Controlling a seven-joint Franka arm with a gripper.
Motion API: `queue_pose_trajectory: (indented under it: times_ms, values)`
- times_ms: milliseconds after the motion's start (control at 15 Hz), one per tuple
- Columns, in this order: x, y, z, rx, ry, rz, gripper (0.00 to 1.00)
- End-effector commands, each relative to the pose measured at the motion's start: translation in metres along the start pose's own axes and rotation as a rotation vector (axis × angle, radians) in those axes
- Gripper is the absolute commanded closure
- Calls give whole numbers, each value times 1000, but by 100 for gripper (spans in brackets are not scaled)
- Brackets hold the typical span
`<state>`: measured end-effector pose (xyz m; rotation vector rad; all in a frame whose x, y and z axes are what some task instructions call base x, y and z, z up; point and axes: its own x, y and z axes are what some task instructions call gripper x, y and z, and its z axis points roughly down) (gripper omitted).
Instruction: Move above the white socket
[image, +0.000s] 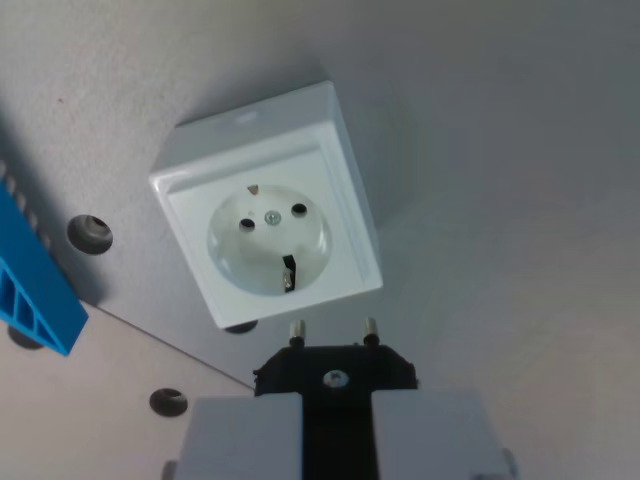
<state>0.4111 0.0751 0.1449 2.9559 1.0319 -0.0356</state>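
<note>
Wrist view, single entry.

White socket (268, 205): a square surface-mounted housing with a round recess, two pin holes, a centre screw and earth clips; it is set on the grey table (520, 150), turned slightly off square, in the upper-centre of the picture.

Gripper (336, 425): seen at the bottom edge, its pale fingers (245, 440) closed on a black plug (335, 372), whose two metal pins point towards the socket.

Relation: the socket is found just beyond the pin tips and a little towards the wrist view's left; a short advance that way is judged necessary.

Also listed: blue part (30, 285) at the left edge; bolt holes (90, 233) in the table.
</note>
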Motion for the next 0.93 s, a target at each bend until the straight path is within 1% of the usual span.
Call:
queue_pose_trajectory:
  times_ms: [67, 533, 933]
  values:
    - [-3, -5, 13, -62, 92, -178, 100]
    - [-3, -15, 32, -79, 88, -188, 100]
    - [-3, -20, 40, -85, 89, -171, 100]
